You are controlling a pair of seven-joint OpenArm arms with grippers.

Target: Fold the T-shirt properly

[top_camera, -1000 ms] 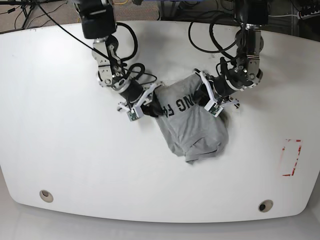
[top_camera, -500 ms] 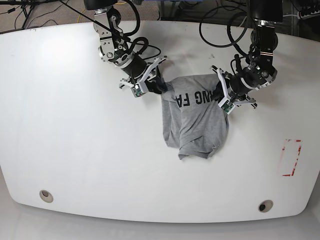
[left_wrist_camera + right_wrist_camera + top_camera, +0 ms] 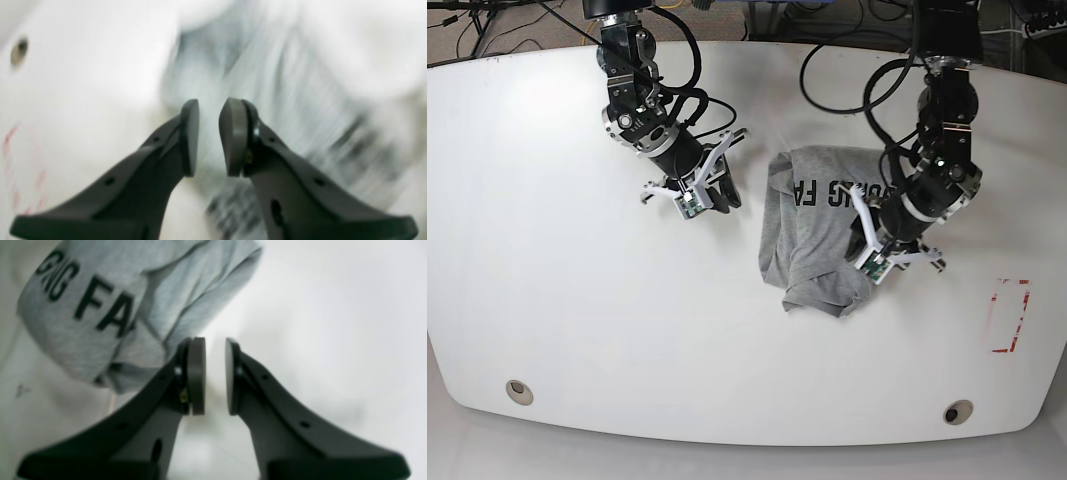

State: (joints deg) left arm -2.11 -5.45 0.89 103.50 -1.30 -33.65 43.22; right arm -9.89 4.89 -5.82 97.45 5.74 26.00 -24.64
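Observation:
The heather-grey T-shirt [image 3: 817,230] lies crumpled in a heap at the table's middle, with black lettering along its upper edge. My right gripper [image 3: 717,195] is just left of the shirt and clear of it. In the right wrist view its jaws [image 3: 215,346] stand a little apart with only white table between them, and the shirt [image 3: 100,306] is at the upper left. My left gripper [image 3: 889,252] is at the shirt's lower right edge. In the blurred left wrist view its jaws [image 3: 210,110] stand a little apart, with grey shirt fabric [image 3: 267,83] behind them.
The white table [image 3: 577,300] has a round hole at the front left [image 3: 519,390] and another at the front right [image 3: 957,412]. A red marked rectangle [image 3: 1010,315] is at the right. Black cables [image 3: 847,70] hang along the back edge.
Both grippers were at the shirt's upper corners. Now the right one has risen clear of the shirt. The left one has moved down the shirt's right side, and the shirt has slumped.

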